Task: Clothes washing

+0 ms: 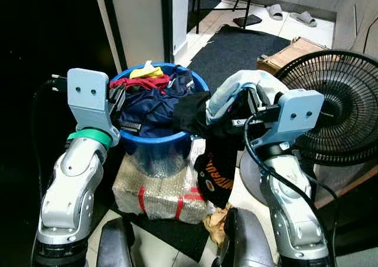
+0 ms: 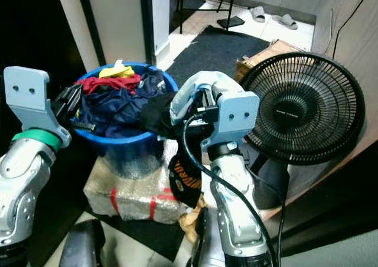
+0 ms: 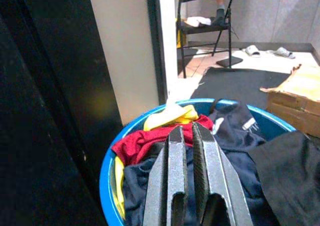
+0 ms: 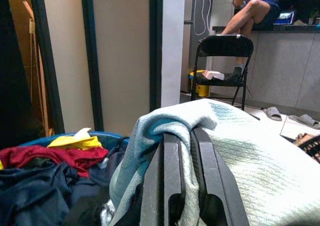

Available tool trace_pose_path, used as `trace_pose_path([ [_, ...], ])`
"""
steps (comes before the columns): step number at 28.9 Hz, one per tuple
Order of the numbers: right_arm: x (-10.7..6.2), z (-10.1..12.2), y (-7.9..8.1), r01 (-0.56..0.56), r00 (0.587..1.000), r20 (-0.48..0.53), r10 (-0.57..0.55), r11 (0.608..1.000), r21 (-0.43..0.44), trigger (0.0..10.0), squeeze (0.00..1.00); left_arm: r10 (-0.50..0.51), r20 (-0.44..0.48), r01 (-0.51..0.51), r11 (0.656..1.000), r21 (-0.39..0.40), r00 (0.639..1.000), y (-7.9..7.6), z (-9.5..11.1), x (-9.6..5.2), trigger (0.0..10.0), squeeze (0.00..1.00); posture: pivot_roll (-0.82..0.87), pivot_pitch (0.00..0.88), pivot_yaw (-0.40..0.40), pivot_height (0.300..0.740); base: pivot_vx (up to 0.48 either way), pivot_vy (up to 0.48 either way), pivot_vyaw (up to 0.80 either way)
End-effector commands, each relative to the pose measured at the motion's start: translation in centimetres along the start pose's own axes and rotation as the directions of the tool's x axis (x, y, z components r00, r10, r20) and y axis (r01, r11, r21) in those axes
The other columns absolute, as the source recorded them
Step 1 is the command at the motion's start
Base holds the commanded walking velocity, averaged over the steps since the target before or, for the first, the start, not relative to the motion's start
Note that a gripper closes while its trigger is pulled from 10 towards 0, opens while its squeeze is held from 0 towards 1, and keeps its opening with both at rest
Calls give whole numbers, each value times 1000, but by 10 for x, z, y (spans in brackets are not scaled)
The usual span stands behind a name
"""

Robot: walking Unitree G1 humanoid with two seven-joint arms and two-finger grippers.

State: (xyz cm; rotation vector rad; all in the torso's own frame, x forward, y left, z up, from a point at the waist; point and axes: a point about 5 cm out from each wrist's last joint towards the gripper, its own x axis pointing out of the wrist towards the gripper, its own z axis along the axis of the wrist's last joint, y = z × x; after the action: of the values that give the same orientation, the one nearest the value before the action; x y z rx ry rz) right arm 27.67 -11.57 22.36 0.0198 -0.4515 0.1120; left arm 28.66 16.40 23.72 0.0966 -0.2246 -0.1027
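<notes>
Right pincer (image 4: 182, 136) clamped on pale blue towel (image 4: 240, 161) beside blue laundry bucket (image 1: 155, 143); left pincer (image 3: 189, 141) narrow, nearly closed, over clothes (image 3: 160, 141).

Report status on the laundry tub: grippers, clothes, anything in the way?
Left gripper shut, over the clothes in the blue tub. Right gripper shut on light blue towel beside tub, black garment dangling below. Floor fan close on the right.

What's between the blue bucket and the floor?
A bubble-wrapped parcel with red tape sits under the bucket, on the floor; seen in both eye views.
</notes>
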Motion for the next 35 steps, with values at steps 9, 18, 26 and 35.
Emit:
trace_pose_path([
  [9,-1,-2,-2,6,1000,-10,-6,1000,-8,10000,0,-5,-12,5,1000,0,1000,-2,-4,-1,10000,0,63,33,26,621,0,0,0],
  [18,-1,-2,-1,4,1000,-11,-4,1000,-8,10000,0,-10,-10,10,1000,0,1000,-3,-4,0,10000,0,62,26,26,651,0,0,0],
  [26,0,-3,-1,2,1000,-12,-2,1000,-9,10000,0,-15,-8,15,1000,-2,1000,-4,-4,0,10000,0,62,22,25,681,0,0,0],
  [35,0,-3,-1,0,1000,-13,0,1000,-9,10000,0,-16,-8,16,1000,-2,1000,-4,-4,1,10000,0,62,21,25,711,0,0,0],
])
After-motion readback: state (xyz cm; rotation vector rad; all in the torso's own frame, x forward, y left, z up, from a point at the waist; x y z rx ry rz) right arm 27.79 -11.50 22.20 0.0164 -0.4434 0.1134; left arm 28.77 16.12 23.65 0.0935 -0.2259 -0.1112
